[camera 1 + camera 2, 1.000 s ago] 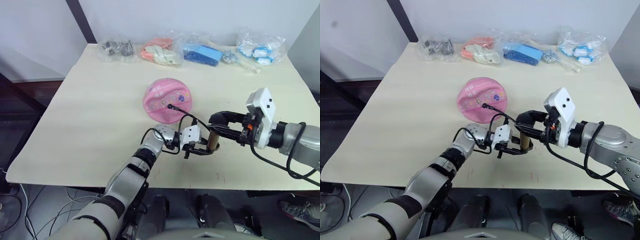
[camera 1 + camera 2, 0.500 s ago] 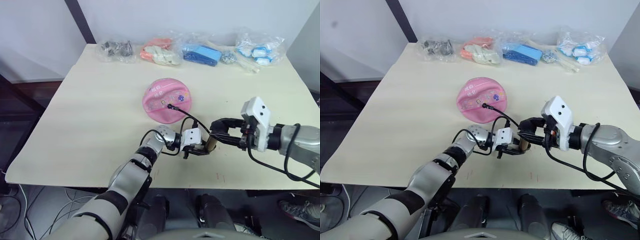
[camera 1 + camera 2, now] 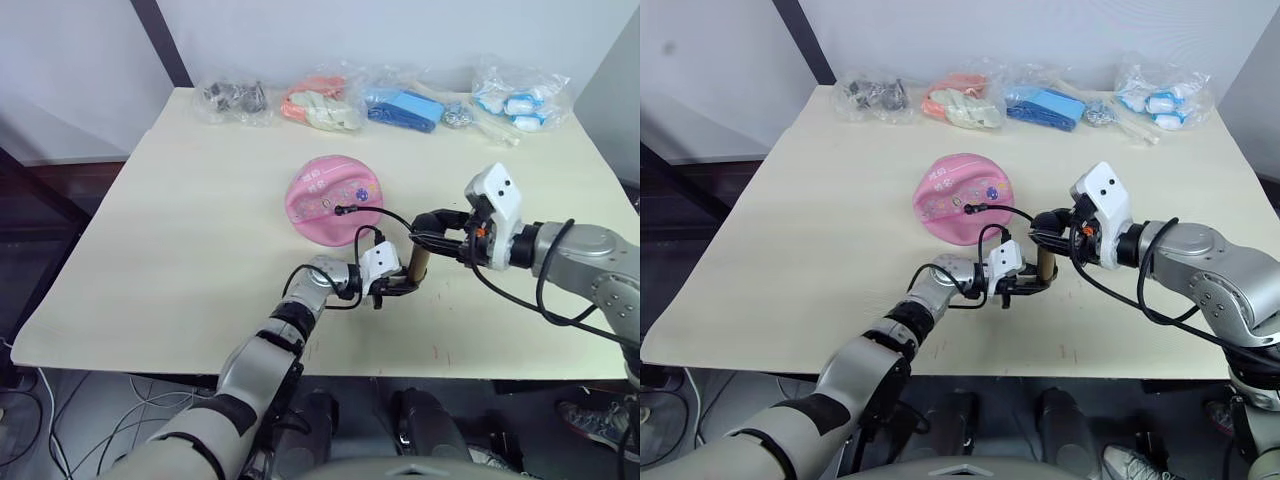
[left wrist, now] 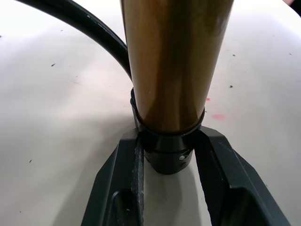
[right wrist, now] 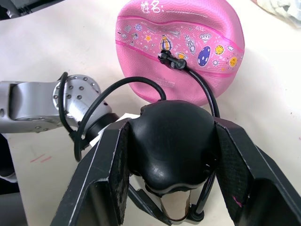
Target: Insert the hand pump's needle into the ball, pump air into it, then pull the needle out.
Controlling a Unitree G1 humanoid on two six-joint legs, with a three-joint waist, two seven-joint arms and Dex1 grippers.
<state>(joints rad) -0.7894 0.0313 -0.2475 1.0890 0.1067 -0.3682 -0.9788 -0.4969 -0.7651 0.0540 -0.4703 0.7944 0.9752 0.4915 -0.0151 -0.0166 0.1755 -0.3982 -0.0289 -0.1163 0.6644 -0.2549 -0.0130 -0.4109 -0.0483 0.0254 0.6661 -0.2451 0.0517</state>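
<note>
The pump (image 3: 416, 266) stands upright near the front of the table (image 3: 180, 240), between my 2 claws. My left claw (image 3: 392, 288) reaches in low from the near edge, forearm stretched flat over the tabletop, and its 2 black fingers (image 4: 122, 179) are clamped on the black cap at the bottom of the brass barrel, 1 on each side. My right claw (image 3: 428, 232) comes in from the right, arm bent and level above the table, its 2 fingers (image 5: 110, 174) closed on the black handle at the top of the pump. The hose (image 3: 385, 213) loops up from the pump's base and arcs over to the ball (image 3: 335, 199), which sits as a sagging pink dome at the middle of the table, just beyond the pump. The needle (image 5: 165, 57) sits in the ball's top, its black fitting against the printed skin. The table is pale cream with a few small specks and a pink mark near the front edge. Along its far edge lie 4 clear bags (image 3: 232, 97) of small items, well apart from the ball. Behind the table is a plain light wall with a dark slanted post (image 3: 160, 42).
</note>
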